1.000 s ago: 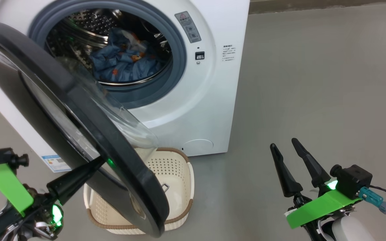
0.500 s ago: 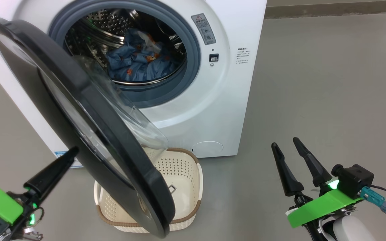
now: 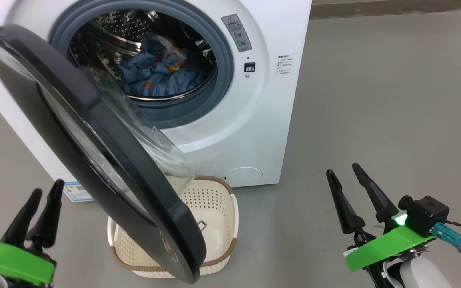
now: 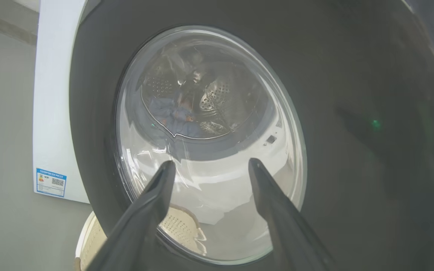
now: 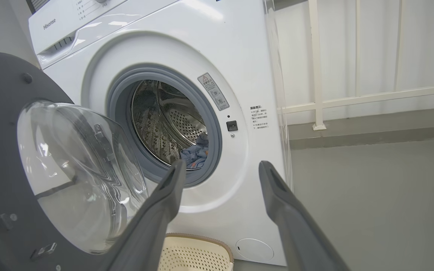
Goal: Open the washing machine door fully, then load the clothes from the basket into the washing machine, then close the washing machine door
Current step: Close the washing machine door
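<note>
The washing machine (image 3: 254, 120) stands ahead with its glossy black door (image 3: 94, 120) swung partway out to the left, over the basket (image 3: 214, 262). Blue clothes (image 3: 154, 76) with orange prints lie inside the steel drum, and the right wrist view shows them (image 5: 196, 152) too. The basket looks empty where it shows. My left gripper (image 3: 48, 187) is open at the lower left, off the door's outer face; in its own view the fingers (image 4: 156, 195) point at the door glass (image 4: 209, 210). My right gripper (image 3: 342, 168) is open at the lower right, holding nothing.
A blue label sticker (image 3: 76, 191) sits low on the machine's side. The round white flap (image 3: 243, 176) is at the machine's bottom front. Bare grey floor (image 3: 374, 100) stretches to the right. A white rail and wall (image 5: 371, 98) stand behind the machine.
My left gripper, shut with its tip against the door's outer face, has pulled back to the lower left and opened. The door stands about as before. The head camera has shifted slightly.
</note>
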Motion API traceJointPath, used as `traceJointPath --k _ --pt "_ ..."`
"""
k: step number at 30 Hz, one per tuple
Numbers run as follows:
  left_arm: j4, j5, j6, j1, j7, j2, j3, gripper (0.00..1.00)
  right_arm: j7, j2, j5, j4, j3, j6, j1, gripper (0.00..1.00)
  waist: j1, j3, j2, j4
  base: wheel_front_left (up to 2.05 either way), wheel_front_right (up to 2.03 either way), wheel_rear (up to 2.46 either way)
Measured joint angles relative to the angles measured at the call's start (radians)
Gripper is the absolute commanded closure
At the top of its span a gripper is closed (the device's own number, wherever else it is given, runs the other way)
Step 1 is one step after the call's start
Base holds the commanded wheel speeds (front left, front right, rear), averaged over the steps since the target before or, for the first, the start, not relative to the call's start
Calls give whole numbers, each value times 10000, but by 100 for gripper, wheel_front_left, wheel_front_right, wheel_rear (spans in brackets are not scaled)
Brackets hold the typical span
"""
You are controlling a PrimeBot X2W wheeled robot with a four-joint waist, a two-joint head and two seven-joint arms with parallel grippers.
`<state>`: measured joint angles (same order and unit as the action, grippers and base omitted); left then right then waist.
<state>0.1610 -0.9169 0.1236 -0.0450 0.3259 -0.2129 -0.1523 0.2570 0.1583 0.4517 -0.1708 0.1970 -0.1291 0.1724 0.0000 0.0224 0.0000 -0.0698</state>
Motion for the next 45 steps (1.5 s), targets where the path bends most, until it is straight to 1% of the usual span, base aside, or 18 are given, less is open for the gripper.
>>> traceJointPath --k 4,7,17,21,26,45 --pt "-282 767 0 306 -1609 -245 541 0 0 27 -2 21 -15 0 1 0 0 39 0 -34 0 0 0" --pt "-621 1281 2 455 -2604 -451 823 0 0 69 -2 29 -33 0 1 0 0 41 0 -35 0 0 0" --pt "-2134 3168 46 864 -5193 -765 1302 0 0 163 -2 36 -56 0 0 0 0 -23 0 -94 0 0 0" --pt "-2355 3551 44 864 -5555 -752 1306 0 0 196 -2 56 -67 0 -1 0 0 -11 0 -99 0 0 0" --pt "-2510 4031 44 864 -5676 -635 1415 0 0 284 -6 56 -75 0 -1 0 0 13 0 -89 0 0 0" --pt "-2527 4362 46 863 -5772 -282 1327 0 0 355 -90 -29 -119 0 -1 0 0 37 0 -55 0 0 0"
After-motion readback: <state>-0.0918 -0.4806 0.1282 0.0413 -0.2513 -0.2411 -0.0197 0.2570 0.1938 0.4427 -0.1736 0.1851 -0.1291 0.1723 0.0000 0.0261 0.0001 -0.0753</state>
